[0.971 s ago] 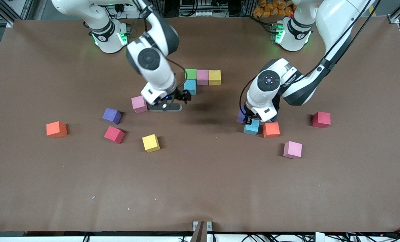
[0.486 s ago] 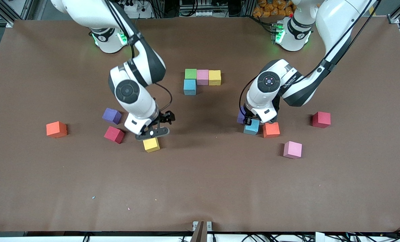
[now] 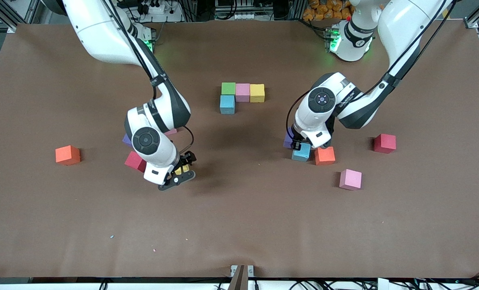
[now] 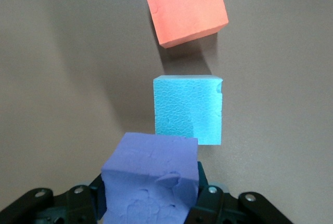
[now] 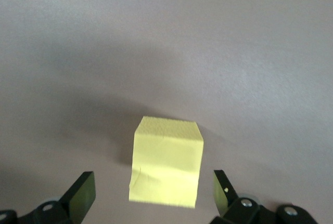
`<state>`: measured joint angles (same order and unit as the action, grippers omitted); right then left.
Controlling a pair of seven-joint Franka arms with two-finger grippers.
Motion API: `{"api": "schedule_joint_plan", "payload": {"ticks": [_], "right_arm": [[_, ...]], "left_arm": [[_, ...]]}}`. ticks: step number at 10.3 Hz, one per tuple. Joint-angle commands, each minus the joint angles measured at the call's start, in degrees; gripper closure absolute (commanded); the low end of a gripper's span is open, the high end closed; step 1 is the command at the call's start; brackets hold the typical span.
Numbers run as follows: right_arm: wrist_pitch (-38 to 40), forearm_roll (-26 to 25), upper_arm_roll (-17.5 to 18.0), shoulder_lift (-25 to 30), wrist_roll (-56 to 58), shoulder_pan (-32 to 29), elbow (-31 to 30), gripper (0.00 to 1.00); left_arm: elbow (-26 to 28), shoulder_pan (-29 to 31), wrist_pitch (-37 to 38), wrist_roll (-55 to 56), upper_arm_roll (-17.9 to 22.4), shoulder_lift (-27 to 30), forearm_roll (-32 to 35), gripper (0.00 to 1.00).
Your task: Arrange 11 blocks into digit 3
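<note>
Right tool hung spread over yellow cube; left tool pinched purple cube. Foam looked light, dentable; grip flat opposite faces.

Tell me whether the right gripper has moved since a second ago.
Yes. The right gripper moved from beside the built blocks toward the front camera, now open over the loose yellow block.

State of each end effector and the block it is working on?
Left end effector: shut on purple block, beside light blue block.
Right end effector: open, straddling the loose yellow block.
Green, pink, yellow, blue group: placed, touching.
</note>
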<state>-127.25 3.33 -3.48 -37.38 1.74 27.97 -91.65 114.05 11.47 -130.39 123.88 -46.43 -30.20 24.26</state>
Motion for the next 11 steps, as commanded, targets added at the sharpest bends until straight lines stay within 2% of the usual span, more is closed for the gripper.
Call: {"api": "schedule_joint_plan", "payload": {"ticks": [1,4,7,9,10,11], "right_arm": [[-0.97,-0.87,0.75,-2.17,0.72,-0.72,2.09,0.00],[-5.44,-0.87,0.75,-4.71,0.81,-1.51,2.09,0.00],[-5.90,-0.78,0.75,-5.34,0.46,-1.68,1.56,0.00],[-5.11,-0.69,0.75,-5.08,0.28,-2.21,1.21,0.76],[-4.85,-0.52,0.75,-4.90,0.02,-1.78,1.21,0.93],[-4.32,-0.51,0.75,-4.81,-1.11,-1.43,1.30,0.98]], "left_arm": [[-0.94,-0.14,1.02,1.19,-0.15,-0.74,0.53,1.00],[-0.94,-0.31,1.02,0.93,-0.15,-0.83,0.53,1.00],[-0.94,0.04,1.02,1.19,-0.15,-1.27,0.53,1.00],[-1.03,-0.31,1.02,1.97,-0.06,-1.35,0.53,1.00],[-1.03,-0.31,1.02,2.76,-0.15,-1.36,0.53,1.00],[-1.72,-0.40,1.02,2.95,-0.06,-1.36,0.53,1.00]]}}
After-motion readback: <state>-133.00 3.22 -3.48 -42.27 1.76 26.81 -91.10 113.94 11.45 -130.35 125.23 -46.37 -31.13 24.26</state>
